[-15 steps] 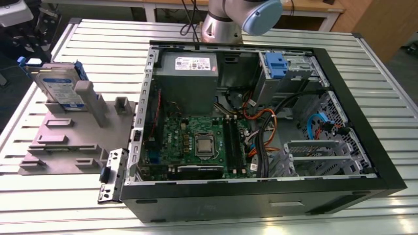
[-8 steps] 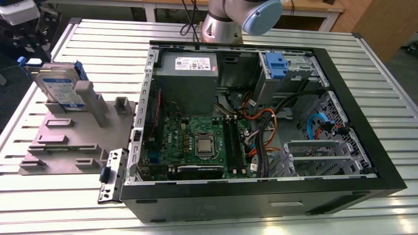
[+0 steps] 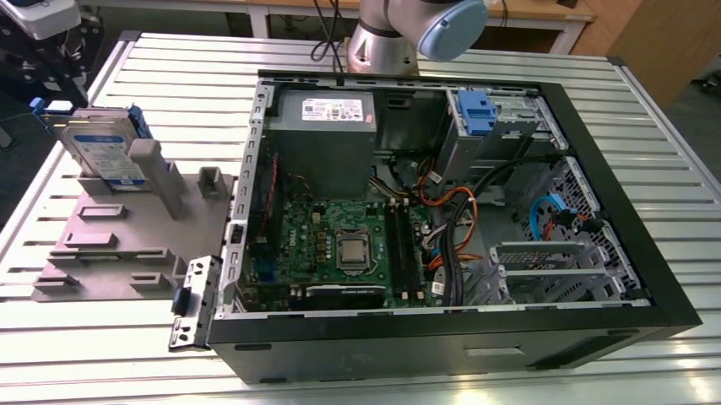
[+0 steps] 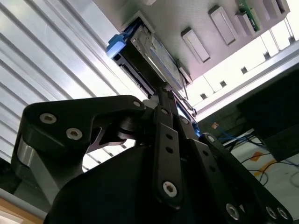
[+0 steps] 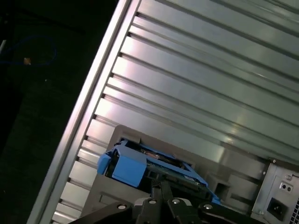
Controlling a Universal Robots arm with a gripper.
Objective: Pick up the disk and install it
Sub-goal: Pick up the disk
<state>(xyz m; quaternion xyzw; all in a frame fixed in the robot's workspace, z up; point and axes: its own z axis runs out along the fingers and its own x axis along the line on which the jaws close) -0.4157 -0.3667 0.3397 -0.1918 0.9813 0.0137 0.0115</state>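
Upper left of exterior view: disk (image 3: 100, 148) stood on edge in a slot of the grey fixture plate (image 3: 113, 245), on the slatted metal table (image 3: 631, 101), just beside the open computer case (image 3: 451, 325).
Gripper (image 4: 162, 95): hung close over the disk's top edge, lined up along it in both wrist views; contact not confirmed; whether spread or pinching could not be told.
Risk 1: an off-centre grasp would likely tilt the disk and jam it against the posts (image 3: 152, 169).
Risk 2: a hold on the blue rails (image 5: 126, 168) alone might flex or slip, being plastic.
Risk 3: loose cables (image 3: 451, 202) inside the case could snag a carried disk.
Disk appearance: flat silver slab, white-and-blue label on its broad face, blue rails along the edges.
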